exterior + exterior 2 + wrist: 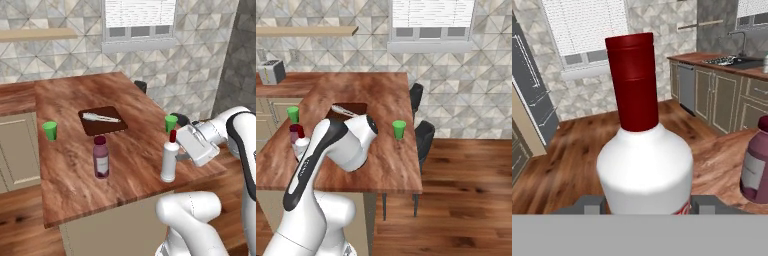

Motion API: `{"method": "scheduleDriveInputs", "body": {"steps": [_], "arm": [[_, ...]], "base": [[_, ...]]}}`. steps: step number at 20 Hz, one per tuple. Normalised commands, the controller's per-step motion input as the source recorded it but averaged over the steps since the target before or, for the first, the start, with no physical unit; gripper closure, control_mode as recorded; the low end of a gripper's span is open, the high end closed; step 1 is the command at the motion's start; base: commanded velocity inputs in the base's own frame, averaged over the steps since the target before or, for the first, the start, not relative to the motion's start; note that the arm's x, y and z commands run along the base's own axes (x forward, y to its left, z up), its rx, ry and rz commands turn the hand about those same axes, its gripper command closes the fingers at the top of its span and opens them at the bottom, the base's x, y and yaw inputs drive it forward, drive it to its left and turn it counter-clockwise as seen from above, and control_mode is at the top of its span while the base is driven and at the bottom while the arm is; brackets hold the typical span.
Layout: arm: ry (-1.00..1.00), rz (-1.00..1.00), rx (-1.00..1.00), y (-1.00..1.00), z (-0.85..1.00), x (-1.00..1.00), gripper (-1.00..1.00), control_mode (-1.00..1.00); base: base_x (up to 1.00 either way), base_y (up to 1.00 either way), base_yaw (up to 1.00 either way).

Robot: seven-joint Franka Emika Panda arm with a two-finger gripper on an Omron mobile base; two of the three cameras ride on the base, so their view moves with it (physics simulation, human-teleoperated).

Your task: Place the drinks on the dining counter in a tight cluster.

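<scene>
The slim white bottle with red cap [168, 161] is held in the air above the front of the reddish-brown dining counter [135, 102]. My gripper [176, 155] reaches it from the right, a finger pressed against each side of the body, shut on it. In the hand view the white bottle [644, 160] rises between my fingertips [587, 204]. The wide dark-purple bottle with maroon cap [101, 157] stands upright to the left, a bottle's height away, and shows as the purple bottle [757, 165] in the hand view. The small clear bottle is out of view.
Two green cups [50, 130] [171, 123] stand on the counter, one at the left edge, one just behind the white bottle. A dark cutting board [102, 121] holding a pale utensil lies mid-counter. Dark chairs [423, 135] stand along the right side. A toaster [272, 72] sits far left.
</scene>
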Motion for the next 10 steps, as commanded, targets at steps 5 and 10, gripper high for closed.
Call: {"method": "scheduleDriveInputs", "body": {"steps": [5, 10], "arm": [[0.00, 0.00, 0.00, 0.00, 0.00, 0.00, 1.00, 1.00], [0.00, 0.00, 0.00, 0.00, 0.00, 0.00, 1.00, 1.00]], "base": [[0.32, 0.04, -0.03], [0.36, 0.18, -0.04]]}}
